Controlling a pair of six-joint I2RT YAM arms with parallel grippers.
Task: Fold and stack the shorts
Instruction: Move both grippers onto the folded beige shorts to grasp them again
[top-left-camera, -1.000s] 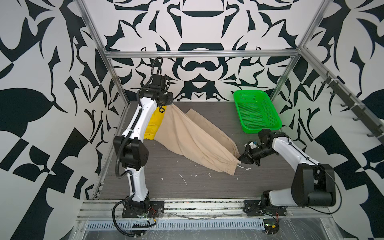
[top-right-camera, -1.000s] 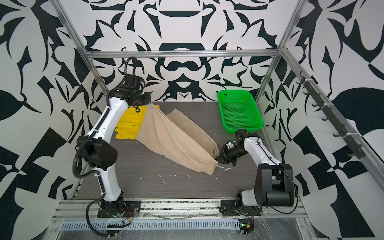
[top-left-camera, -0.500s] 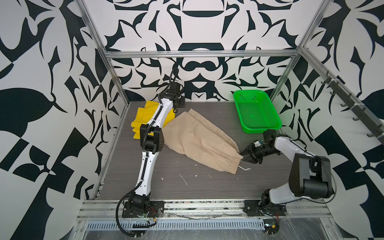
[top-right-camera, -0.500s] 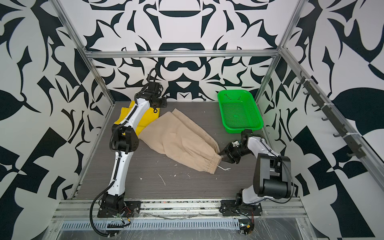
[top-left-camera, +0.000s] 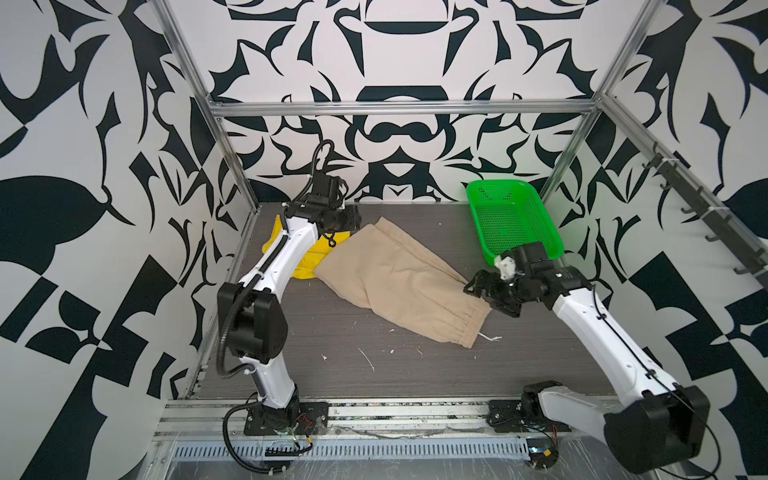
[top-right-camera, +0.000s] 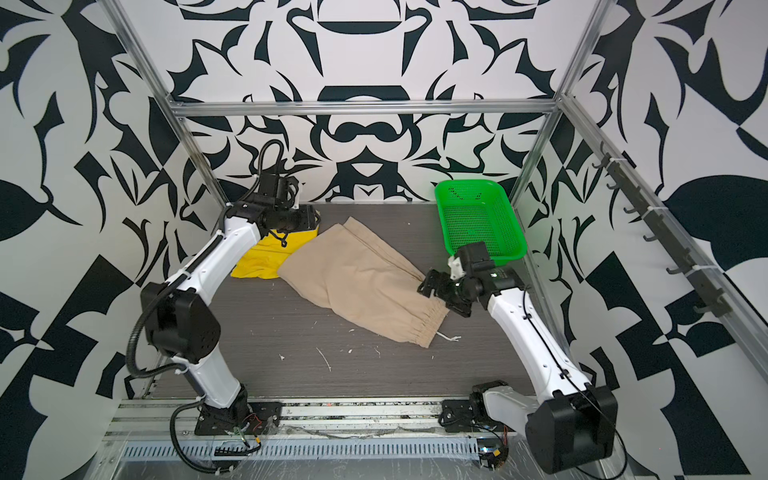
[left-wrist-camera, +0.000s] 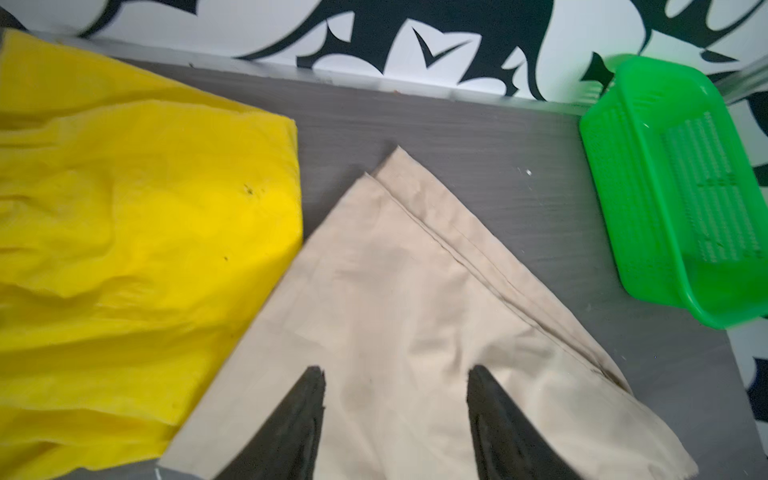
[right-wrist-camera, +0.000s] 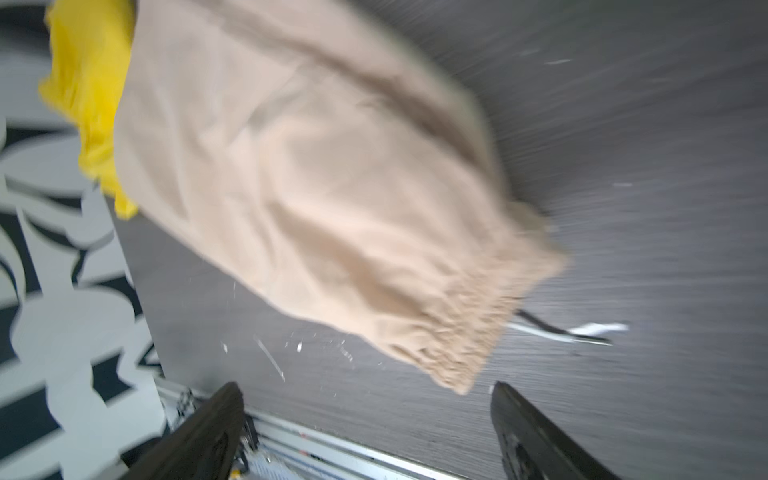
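Though nothing is held, top views: beige cloth shorts (top-left-camera: 399, 282) lie folded mid-counter (top-left-camera: 332, 382), touching crumpled yellow cloth shorts (top-left-camera: 307, 266).
Left wrist: my left tool (left-wrist-camera: 397, 370) partly open, empty.
Right wrist: my right tool (right-wrist-camera: 365, 386) wide, empty.
Next: I'd regrip beige, fold again.

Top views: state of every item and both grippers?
tan shorts: folded in half, flat on table, ungripped, edge touching the yellow pair.
yellow shorts: rumpled, lying at back left.
green basket: upright, empty.
left gripper: open, over the tan shorts' leg end.
right gripper: open, empty, beside the tan shorts.
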